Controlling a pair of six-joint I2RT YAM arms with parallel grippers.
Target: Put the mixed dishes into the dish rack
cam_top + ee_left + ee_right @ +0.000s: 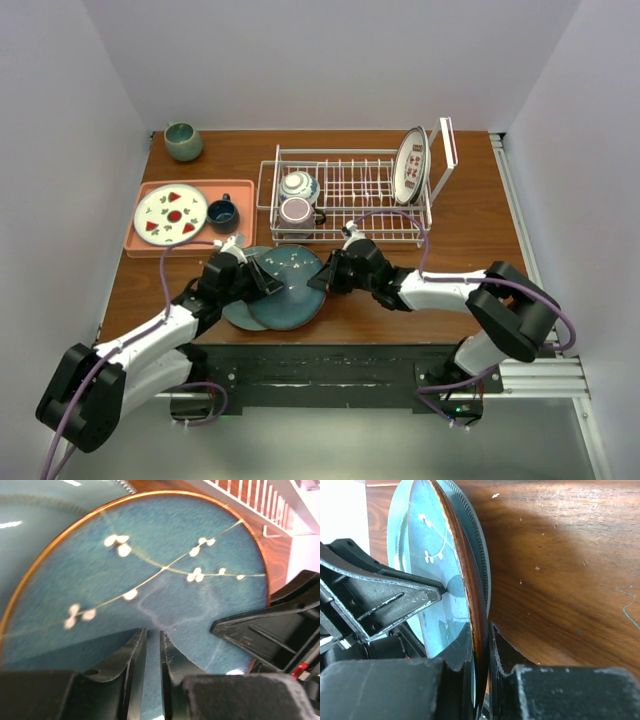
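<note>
while right gripper [482, 646] clamps its rim, blue blossom plate [427, 540] — tilted

Glossy glazed ceramic shining on blue plate [165, 580], brown rim gleaming smooth. Brown wood grain showing on table [560, 570], low sheen. Matt black plastic on right gripper fingers [540, 685] looking scuffed, rough-edged. White coated wire forming dish rack [340, 152].
</note>
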